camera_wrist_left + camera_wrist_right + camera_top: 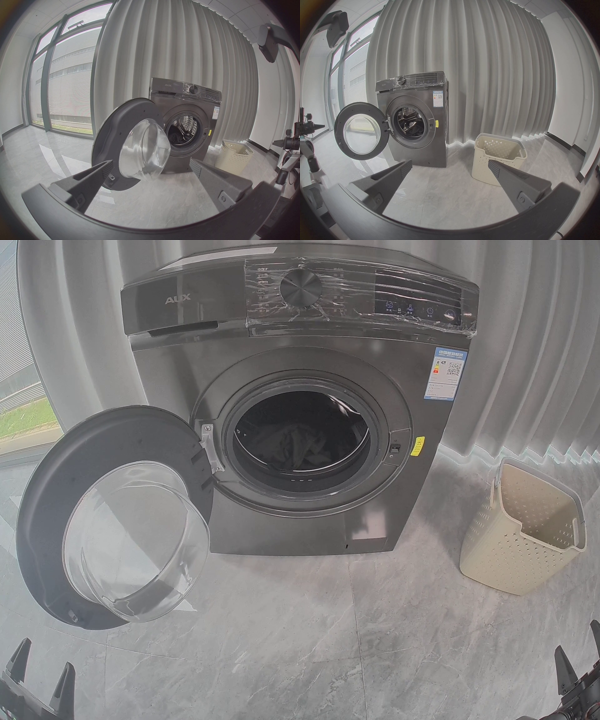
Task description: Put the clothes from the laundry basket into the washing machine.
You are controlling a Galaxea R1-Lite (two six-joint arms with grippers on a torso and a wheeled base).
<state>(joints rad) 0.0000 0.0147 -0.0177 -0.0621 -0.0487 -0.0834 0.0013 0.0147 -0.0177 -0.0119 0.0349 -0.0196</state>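
The washing machine [181, 371] stood on a grey marbled tile floor [300, 627] before pale pleated curtains [537, 352], its door [56, 490] swung wide toward the window [68, 81]. What looked like dark clothes [290, 443] lay in the drum, and the cream laundry basket [506, 552] sat near the machine. The left gripper [150, 162] and right gripper [449, 162] hung low, fingers spread apart.

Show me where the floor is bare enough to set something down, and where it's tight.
Widest bare floor: in front of the washing machine, between its open door and the basket. A narrower strip lies between the machine's right side and the basket. Tight on the left, where the door hangs out over the floor.
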